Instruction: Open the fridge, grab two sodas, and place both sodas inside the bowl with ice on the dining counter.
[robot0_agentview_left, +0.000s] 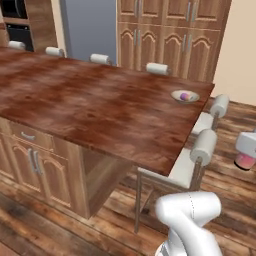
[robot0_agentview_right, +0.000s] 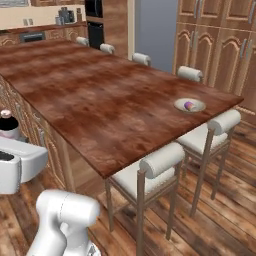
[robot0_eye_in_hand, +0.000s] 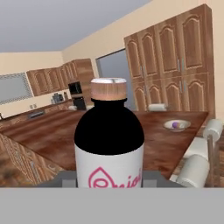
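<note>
— So, where is your gripper (robot0_eye_in_hand: 109, 181) at this moment?

— I hold it off the near right corner of the long glossy reddish-brown wooden dining counter (robot0_agentview_left: 90, 105), above the wooden floor (robot0_agentview_left: 235, 210). My fingers are clamped on the pink bottle with the dark upper part and brown cap (robot0_eye_in_hand: 109, 135); it stands upright between them.

— And the bowl?

— The small shallow round tan bowl (robot0_agentview_left: 185, 96) sits on the counter near its far right corner, well apart from my hand. A small purple-pink can (robot0_agentview_left: 184, 95) lies inside it.

— What is around the counter?

— White-cushioned wooden stools (robot0_agentview_right: 150, 172) stand along the right side and the far side. The tall grey doorway (robot0_agentview_right: 156, 30) is behind the counter, with brown wooden cabinets (robot0_agentview_right: 215, 40) on its right.
</note>
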